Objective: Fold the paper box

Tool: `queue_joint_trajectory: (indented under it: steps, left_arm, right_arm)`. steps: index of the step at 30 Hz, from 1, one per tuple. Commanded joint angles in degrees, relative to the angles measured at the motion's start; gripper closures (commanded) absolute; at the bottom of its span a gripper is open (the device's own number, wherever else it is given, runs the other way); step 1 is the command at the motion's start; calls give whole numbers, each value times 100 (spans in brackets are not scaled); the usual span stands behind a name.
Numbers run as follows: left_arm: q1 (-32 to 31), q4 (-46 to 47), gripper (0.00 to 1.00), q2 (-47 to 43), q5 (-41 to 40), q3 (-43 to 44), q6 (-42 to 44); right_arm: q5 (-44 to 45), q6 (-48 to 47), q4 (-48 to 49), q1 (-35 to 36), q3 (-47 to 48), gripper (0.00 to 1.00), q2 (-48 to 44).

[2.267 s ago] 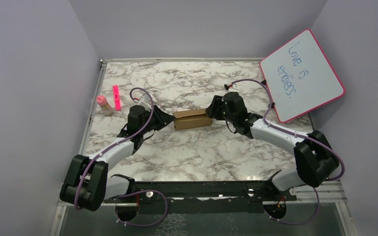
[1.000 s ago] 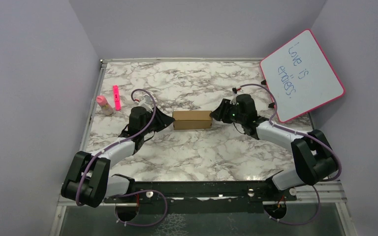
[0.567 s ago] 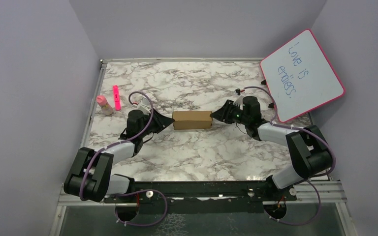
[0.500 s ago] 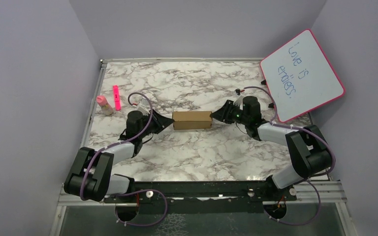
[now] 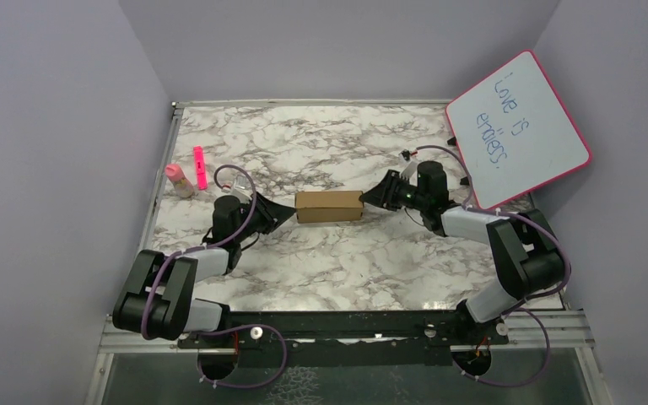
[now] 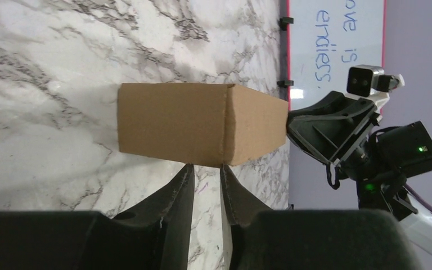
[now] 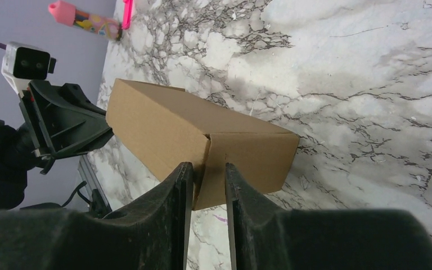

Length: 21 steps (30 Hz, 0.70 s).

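Top external view shows us the paper box (image 5: 329, 205) lying in the middle of the marble surface (image 5: 321, 270). It looks closed up already, a small brown block with its long side running left to right.

The left gripper (image 5: 287, 213) sits at the box's left end. The right gripper (image 5: 369, 198) sits at its right end. So the box lies between the two, like a book between two bookends.

In each wrist view the two fingers are almost together. There is only a thin slit between them, and nothing is in it. Neither gripper holds the box. The fingertips come right up to the box's edge. We cannot tell if they touch it or stop just beside it.

We think the step now is to press the two end flaps flat so the box stays closed. To do this well, we should push from both ends at the same time and just as hard on each side. Then the box will not slide or spin away. We should push straight along the box's long line and aim at the middle of each end. We should also push softly, because thin cardboard can dent.

The pink-framed whiteboard (image 5: 519, 131) leans well apart, at the far right.
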Motion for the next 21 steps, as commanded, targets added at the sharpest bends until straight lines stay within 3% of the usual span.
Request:
queue_joint_trajectory:
  steps: [1,10,21]
  left_arm:
    - [94,-536,71,-301,-5,-25,115]
    - [146,-1198,56,-784,-209,404,415]
    - [120,-1200,52,71,28,1090,728]
  right_arm:
    - [-153,-104,-658,-2,175,67,-15]
    - [-134,-168,-799,3,422,54,-113]
    - [-337,-18,-647,-2,498,48,-47]
